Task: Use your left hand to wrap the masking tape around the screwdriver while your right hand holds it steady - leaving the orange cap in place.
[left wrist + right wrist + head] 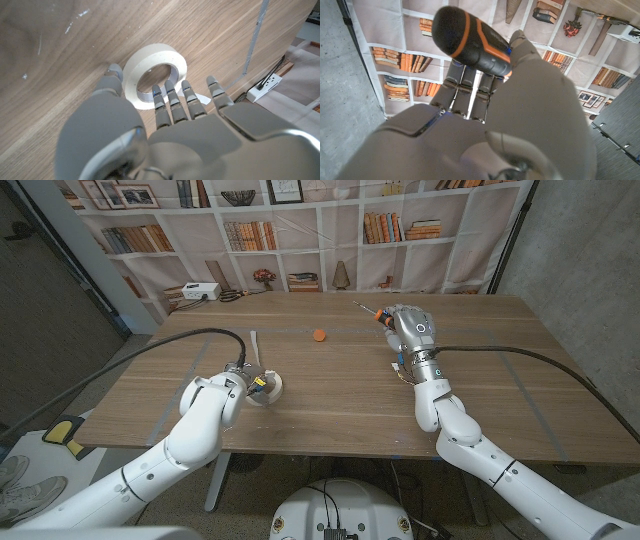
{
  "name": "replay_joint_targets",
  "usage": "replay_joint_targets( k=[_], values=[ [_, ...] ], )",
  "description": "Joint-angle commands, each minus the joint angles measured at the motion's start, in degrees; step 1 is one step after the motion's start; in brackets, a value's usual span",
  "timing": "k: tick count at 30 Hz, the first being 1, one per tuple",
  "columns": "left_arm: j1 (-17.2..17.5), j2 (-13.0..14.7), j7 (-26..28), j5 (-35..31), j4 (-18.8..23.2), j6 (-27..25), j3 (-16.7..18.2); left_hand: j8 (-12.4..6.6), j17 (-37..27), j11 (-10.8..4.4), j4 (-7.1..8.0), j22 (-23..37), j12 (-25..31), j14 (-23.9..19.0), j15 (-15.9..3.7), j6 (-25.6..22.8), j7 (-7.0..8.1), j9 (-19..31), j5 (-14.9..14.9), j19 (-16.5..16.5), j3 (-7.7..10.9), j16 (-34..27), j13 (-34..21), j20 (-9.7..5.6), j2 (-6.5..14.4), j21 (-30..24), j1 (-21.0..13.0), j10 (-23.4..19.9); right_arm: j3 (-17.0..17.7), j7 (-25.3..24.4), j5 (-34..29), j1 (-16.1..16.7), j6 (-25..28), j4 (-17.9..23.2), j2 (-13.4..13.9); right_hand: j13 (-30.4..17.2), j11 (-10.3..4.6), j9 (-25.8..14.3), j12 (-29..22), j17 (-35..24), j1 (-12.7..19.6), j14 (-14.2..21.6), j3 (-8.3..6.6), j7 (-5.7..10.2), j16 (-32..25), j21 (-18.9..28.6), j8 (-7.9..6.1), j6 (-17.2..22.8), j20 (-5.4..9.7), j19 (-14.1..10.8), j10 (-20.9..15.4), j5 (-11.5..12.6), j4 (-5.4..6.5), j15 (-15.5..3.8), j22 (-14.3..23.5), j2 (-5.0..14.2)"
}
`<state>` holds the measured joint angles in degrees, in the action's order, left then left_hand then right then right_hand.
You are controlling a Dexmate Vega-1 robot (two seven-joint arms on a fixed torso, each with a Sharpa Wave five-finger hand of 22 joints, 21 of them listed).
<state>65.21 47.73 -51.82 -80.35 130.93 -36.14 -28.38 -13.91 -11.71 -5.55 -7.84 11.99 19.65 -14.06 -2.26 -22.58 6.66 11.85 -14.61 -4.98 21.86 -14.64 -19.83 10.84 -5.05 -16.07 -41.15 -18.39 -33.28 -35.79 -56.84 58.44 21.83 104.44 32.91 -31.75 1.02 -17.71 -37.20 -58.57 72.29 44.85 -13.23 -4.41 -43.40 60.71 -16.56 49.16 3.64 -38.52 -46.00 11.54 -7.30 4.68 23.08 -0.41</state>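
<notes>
The right hand [520, 110] already grips the black-and-orange-handled screwdriver [470, 40], raised off the wooden bench [330, 390]. The left hand [165, 135] hangs spread, its fingers [172, 102] touching the cream masking tape roll [155, 75], not yet grasped; wrapping seems unstarted. The small orange cap [319, 335] lies well apart from both

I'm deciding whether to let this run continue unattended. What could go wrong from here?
1. The left robot hand reaches over the masking tape, which lies flat on the table; its fingers may push the roll rather than lift it.
2. The right robot hand holds the screwdriver far from the tape, so bringing them together may sweep past the orange cap and knock it.
</notes>
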Motion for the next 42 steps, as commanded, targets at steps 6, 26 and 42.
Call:
replay_joint_targets(
  k=[6,26,42],
  values=[
    [-0.3,-2.2,2.5,-2.9,-3.5,3.2,-2.0,-0.41,0.0,-0.79,-0.05,0.0,0.3,-1.2,-3.48,-1.6,0.44,0.2,0.0,0.4,-1.03,-0.3,-0.2,-0.25,-0.7,0.1,-1.1,-2.2,0.2,0.1,0.1,0.4,0.2,0.2,-0.2,-0.2,-3.53,-0.2,0.0,-0.7,8.5,13.0,-0.46,6.88,0.3,0.8,-0.22,8.8,7.84,0.7,-3.8,0.2,0.22,-17.53,-0.3,8.82],
    [1.1,-4.2,5.7,-11.5,-7.2,4.4,-3.6,-5.28,-1.4,-5.38,-1.36,0.0,5.1,-15.7,-10.18,-15.4,1.59,0.0,4.3,-6.0,-0.08,-6.4,-1.3,-4.87,8.1,-2.3,-12.2,-17.8,-0.1,0.5,0.0,0.6,0.9,0.5,-0.3,-0.2,-3.59,-0.3,0.4,-1.7,8.6,13.4,-0.51,6.78,1.0,2.1,0.17,9.1,7.76,1.2,-3.9,0.1,0.17,-17.54,-1.2,8.76],
    [-0.5,-5.7,2.4,-11.0,-11.4,4.5,-3.6,-5.19,1.6,-5.17,-1.39,0.6,3.1,-29.5,-10.09,-21.4,-0.77,-0.3,4.4,-17.6,4.37,-4.1,1.9,-12.02,13.8,-9.0,-18.3,-25.9,-0.8,2.5,-1.9,-0.5,1.6,0.9,-0.4,-0.3,-3.73,-0.3,0.6,-2.5,8.5,13.6,-0.53,6.94,1.5,2.8,0.43,9.3,7.80,1.9,-4.1,0.0,0.17,-17.53,-2.0,8.72]
  ],
)
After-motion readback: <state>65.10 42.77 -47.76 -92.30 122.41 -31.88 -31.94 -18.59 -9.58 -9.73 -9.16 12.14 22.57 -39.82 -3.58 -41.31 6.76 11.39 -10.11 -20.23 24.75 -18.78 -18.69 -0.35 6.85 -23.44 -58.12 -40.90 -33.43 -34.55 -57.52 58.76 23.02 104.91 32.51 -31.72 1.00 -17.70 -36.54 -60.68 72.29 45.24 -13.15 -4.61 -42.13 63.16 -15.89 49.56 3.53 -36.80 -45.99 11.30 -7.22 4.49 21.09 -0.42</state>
